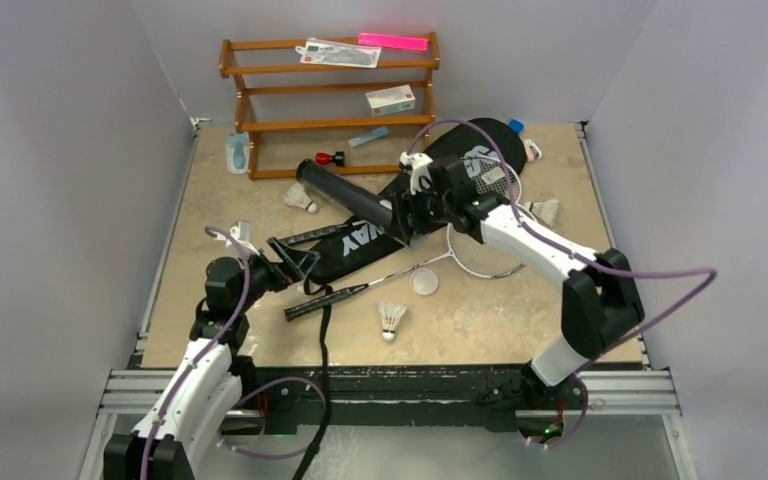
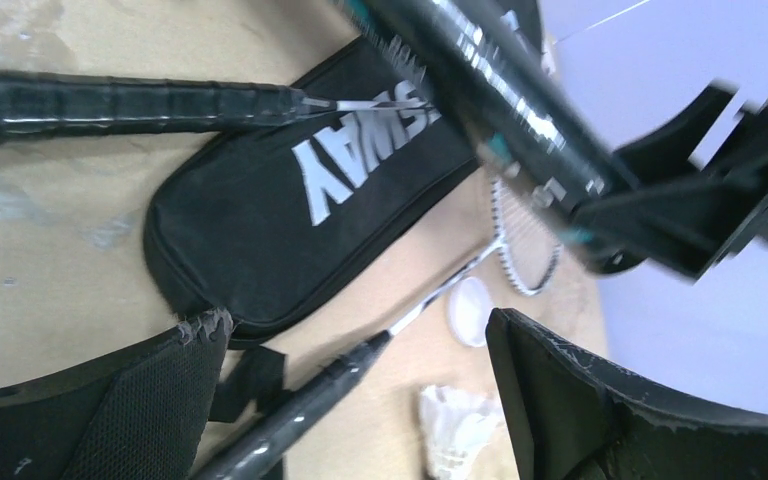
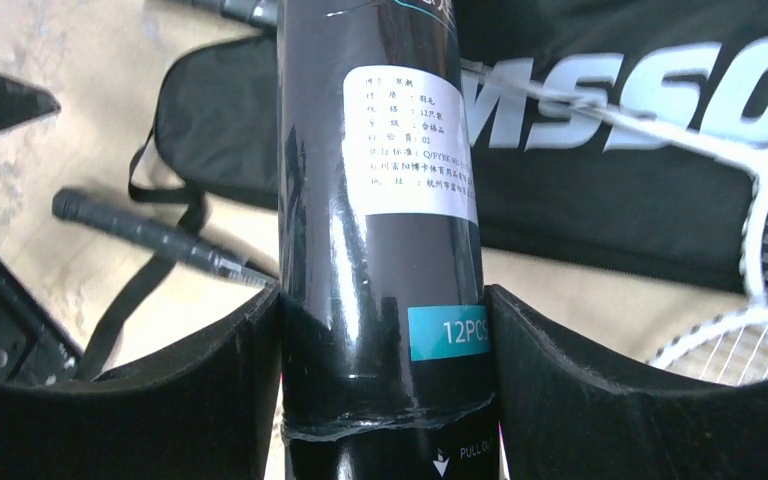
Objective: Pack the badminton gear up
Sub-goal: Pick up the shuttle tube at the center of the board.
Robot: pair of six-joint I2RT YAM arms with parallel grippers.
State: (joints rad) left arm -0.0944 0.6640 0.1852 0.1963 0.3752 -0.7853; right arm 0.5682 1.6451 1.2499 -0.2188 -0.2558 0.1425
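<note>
My right gripper point(image 1: 401, 222) point(image 3: 382, 385) is shut on the dark cylindrical tube point(image 1: 345, 195) point(image 3: 380, 200), which is held over the long black bag point(image 1: 360, 238) point(image 3: 610, 180). One racket point(image 1: 360, 292) lies in front of the bag, and its black handle point(image 2: 290, 420) shows under my open left gripper point(image 1: 290, 262) point(image 2: 360, 400). A second racket's handle point(image 2: 110, 100) rests by the bag's near end, and its head point(image 1: 500, 178) lies on the bag. White shuttlecocks lie on the table: one in front point(image 1: 392, 320) point(image 2: 455, 425), one by the tube's left end, one at the right point(image 1: 545, 210).
The brown wooden rack point(image 1: 330, 100) stands at the back with a white box point(image 1: 390, 99) and a pink strip point(image 1: 393, 41). A red item point(image 1: 330, 158) and a pale blue item point(image 1: 237, 152) lie near it. A clear round lid point(image 1: 424, 282) lies by the racket shaft. Grey walls close in both sides.
</note>
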